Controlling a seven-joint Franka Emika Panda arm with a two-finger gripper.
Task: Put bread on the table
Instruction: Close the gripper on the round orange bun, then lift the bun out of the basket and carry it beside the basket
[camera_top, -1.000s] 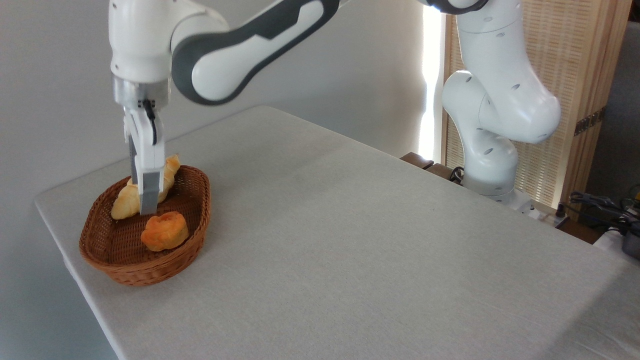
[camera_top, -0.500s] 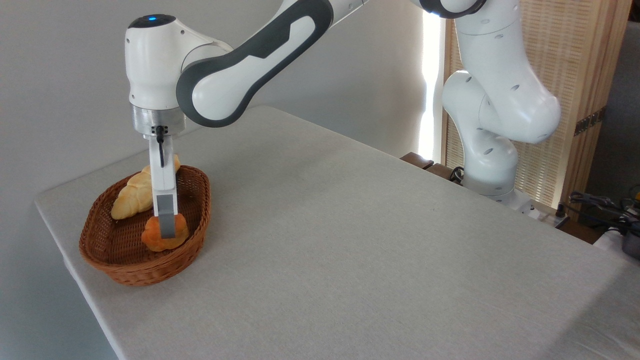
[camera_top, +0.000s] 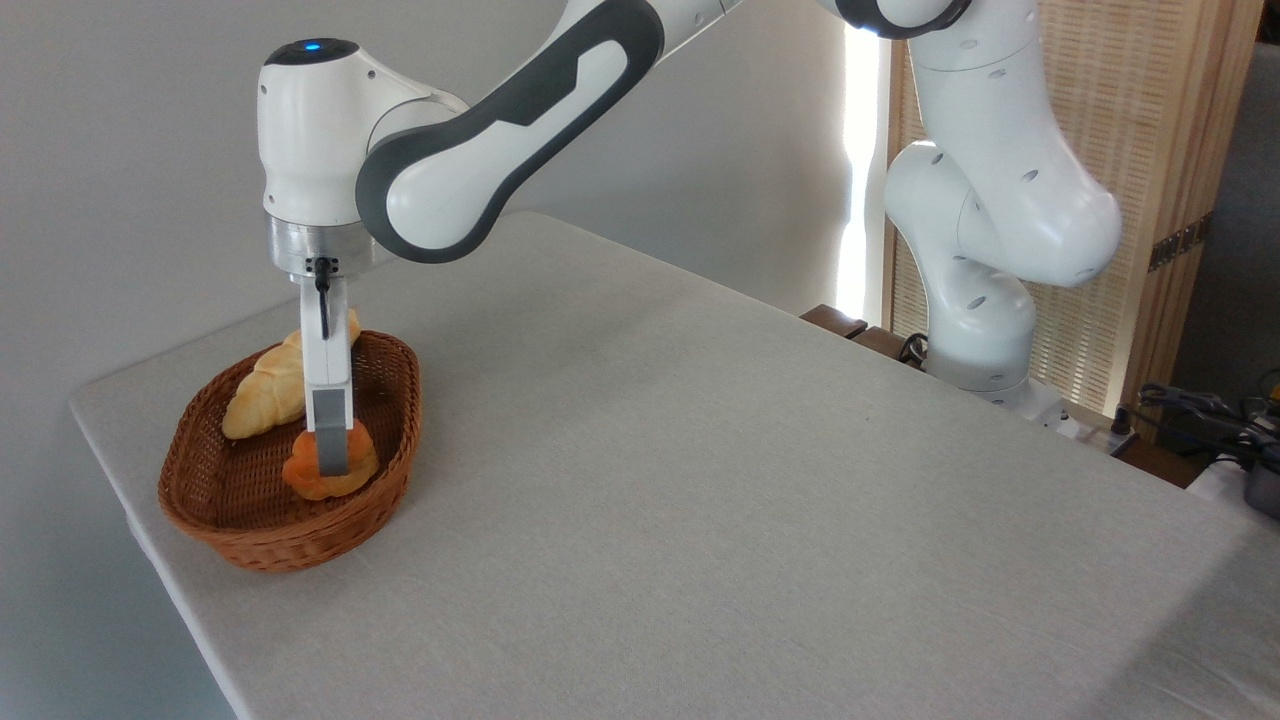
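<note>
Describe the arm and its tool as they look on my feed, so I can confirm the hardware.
The arm has glossy white rounded shells with dark grey joint bands and a blue light on the wrist cap. A silver metal ring sits under the wrist. The tool is slim and white with grey fingertips, and a thin black cable runs down it.

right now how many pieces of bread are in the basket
2. The orange bun sits at the near end of the basket, under the gripper; the pale twisted loaf lies at the far end.

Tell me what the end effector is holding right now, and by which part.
It cannot be told: the end effector is down around the orange bun's middle in the basket, but closure isn't visible.
</note>
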